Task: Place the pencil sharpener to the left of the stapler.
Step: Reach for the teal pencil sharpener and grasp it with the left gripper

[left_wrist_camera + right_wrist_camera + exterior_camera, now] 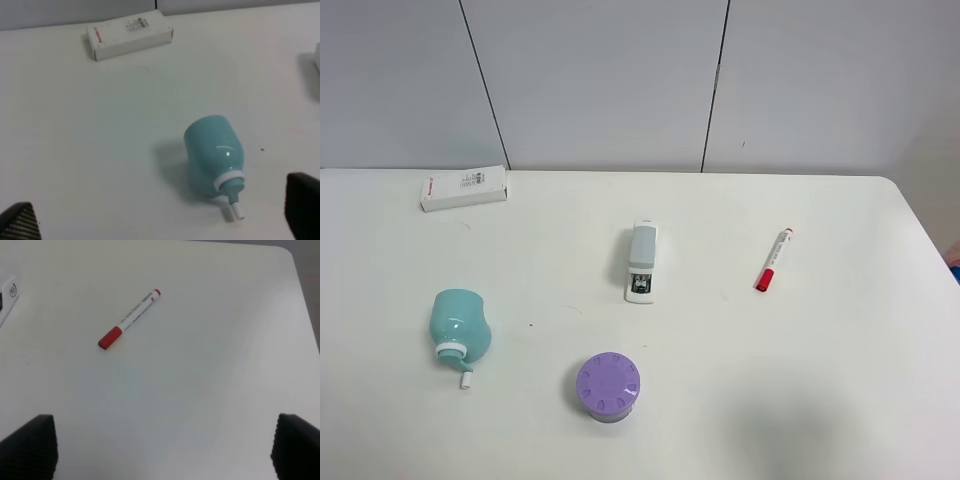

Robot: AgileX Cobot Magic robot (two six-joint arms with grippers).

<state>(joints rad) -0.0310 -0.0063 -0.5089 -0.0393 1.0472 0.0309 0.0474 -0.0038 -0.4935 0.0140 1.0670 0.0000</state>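
Note:
The light teal pencil sharpener (458,325) lies on its side at the front left of the white table (840,380), white crank pointing toward the front edge. The grey and white stapler (642,262) lies near the middle, well to the sharpener's right and farther back. Neither gripper shows in the exterior view. In the left wrist view the sharpener (215,152) lies ahead of my open left gripper (160,220), apart from both fingertips. My right gripper (162,450) is open over the table, with a red-and-white marker ahead and the stapler's end (8,294) at the frame's edge.
A purple round lidded container (608,386) stands in front of the stapler. A red-and-white marker (773,260) lies to the stapler's right. A white box with red print (464,188) sits at the back left. The table's right edge curves away at the far right.

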